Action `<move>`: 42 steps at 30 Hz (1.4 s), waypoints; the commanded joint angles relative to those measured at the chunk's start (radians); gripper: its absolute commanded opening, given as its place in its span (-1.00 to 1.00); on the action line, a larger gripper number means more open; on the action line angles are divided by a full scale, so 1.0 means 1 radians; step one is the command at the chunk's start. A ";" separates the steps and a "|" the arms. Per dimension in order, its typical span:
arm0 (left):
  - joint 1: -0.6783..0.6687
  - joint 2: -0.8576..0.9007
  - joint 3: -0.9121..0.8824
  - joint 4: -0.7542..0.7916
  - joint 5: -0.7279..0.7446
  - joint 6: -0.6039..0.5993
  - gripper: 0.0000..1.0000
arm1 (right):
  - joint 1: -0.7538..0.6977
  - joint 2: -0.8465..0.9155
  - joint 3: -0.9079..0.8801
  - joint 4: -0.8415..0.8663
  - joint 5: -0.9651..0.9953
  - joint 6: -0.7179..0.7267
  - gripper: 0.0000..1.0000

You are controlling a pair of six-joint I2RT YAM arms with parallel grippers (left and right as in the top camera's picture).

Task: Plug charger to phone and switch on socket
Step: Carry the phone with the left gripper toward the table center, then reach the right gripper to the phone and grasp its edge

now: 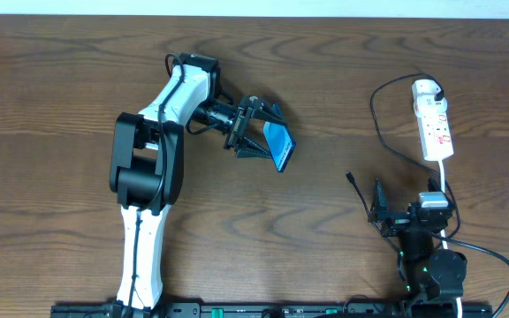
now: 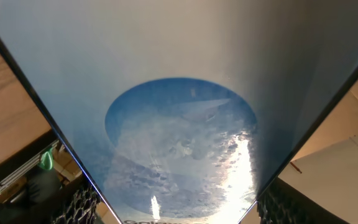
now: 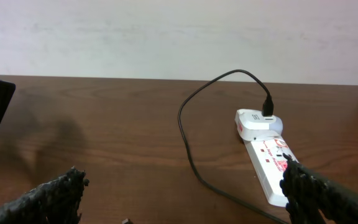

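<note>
Phone (image 1: 281,148) gripped by left gripper (image 1: 267,133), charger (image 1: 375,113) loose on the bench (image 1: 60,79).
The left gripper clamps the phone by its long edges and holds it tilted, just right of centre; the blue screen fills the left wrist view between the finger pads (image 2: 82,205). The right gripper (image 1: 376,210) stands wide with nothing in it, at the front right. The charger's black cable runs from the white adapter (image 1: 425,88) at the far end of the socket (image 1: 436,131), loops left, and its plug tip lies on the bench near the right gripper, well apart from the phone.
</note>
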State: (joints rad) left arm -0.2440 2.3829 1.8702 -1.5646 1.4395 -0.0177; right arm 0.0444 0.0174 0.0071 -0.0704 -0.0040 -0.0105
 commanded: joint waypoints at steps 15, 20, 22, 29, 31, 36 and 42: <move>0.000 0.011 -0.008 -0.009 0.041 0.025 0.21 | -0.005 -0.004 -0.002 0.053 -0.082 0.095 0.99; 0.000 0.011 -0.008 -0.008 0.041 0.025 0.21 | -0.005 -0.004 -0.002 0.063 -0.355 0.464 0.99; 0.000 0.011 -0.008 -0.009 0.041 0.025 0.21 | -0.005 -0.004 -0.002 0.063 -0.431 0.558 0.99; 0.000 0.011 -0.008 -0.008 0.042 0.025 0.21 | -0.005 -0.004 -0.002 0.110 -0.384 0.583 0.99; 0.000 0.011 -0.008 -0.008 0.041 0.025 0.21 | -0.004 -0.004 -0.002 0.167 -0.396 0.599 0.98; 0.000 0.011 -0.008 -0.008 0.041 0.025 0.21 | -0.005 -0.001 0.024 0.266 -0.394 0.608 0.98; 0.000 0.011 -0.008 -0.008 0.041 0.025 0.21 | -0.004 0.167 0.200 0.178 -0.410 0.541 0.99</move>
State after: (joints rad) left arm -0.2440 2.3829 1.8702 -1.5642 1.4395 -0.0174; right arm 0.0444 0.0917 0.0883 0.1257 -0.3950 0.5793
